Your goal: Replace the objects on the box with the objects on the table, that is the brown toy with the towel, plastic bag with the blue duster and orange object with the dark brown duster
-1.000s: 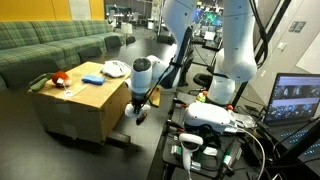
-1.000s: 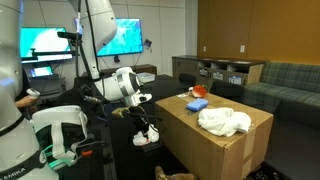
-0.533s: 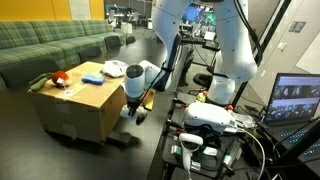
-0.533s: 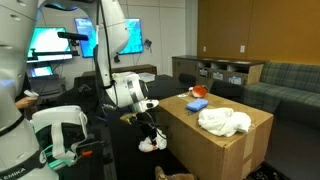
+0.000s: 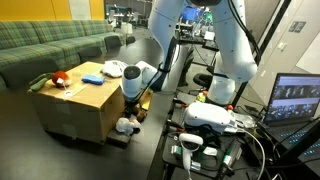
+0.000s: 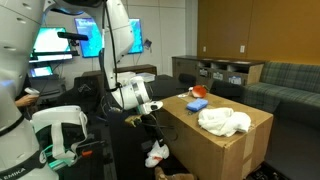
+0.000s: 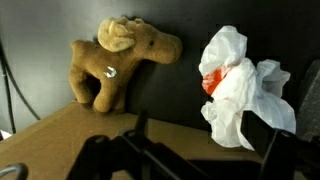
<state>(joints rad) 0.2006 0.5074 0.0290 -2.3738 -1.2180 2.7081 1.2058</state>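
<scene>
Brown toy (image 7: 112, 65) lies apart, beyond the gripper (image 7: 185, 158)

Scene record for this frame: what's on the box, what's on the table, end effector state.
on box: towel, blue duster, orange object
on table: brown toy and plastic bag, side by side, not touching
end effector: open, holding nothing, beside the box and above the plastic bag
not yet swapped: orange object
</scene>
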